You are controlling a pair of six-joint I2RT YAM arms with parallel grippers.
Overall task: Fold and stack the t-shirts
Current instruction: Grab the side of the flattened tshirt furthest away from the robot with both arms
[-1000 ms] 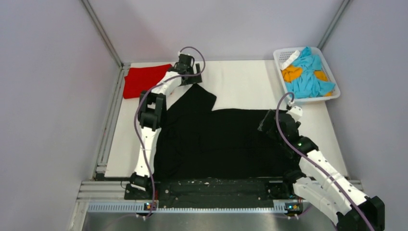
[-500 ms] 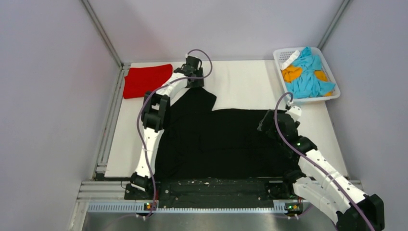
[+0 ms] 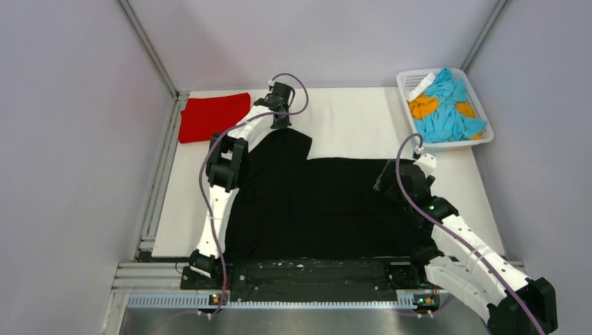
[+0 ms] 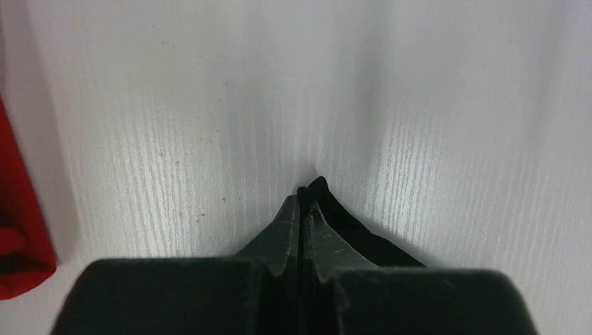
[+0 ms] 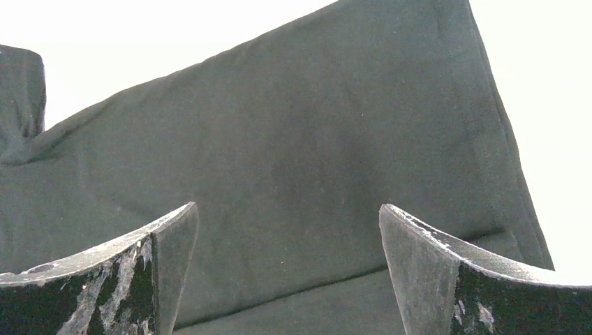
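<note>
The black t-shirt lay spread across the near half of the white table, a broad, matte sheet of dark cloth with one sleeve reaching toward the far left. The red t-shirt sat folded into a tidy rectangle in the far-left corner, apart from the black one. The left gripper stood at the tip of that sleeve, while the right gripper hung over the shirt's far-right corner. A white lattice basket with blue and orange cloths occupied the far-right corner.

From overhead, neither set of jaws could be read. The left wrist camera settled one of them: its fingers were pressed together with a small peak of black cloth pinched between the tips, bare wood-grain tabletop beyond and a sliver of red cloth at the left edge of that view. The right wrist camera settled the other: its scuffed fingers stood wide apart with nothing between them, poised above the black fabric. That close view also showed what the overhead one did not, a stitched hem running down the shirt's right edge and a second layer of cloth lying across the near part. At that range the fabric appeared charcoal grey rather than pure black.
</note>
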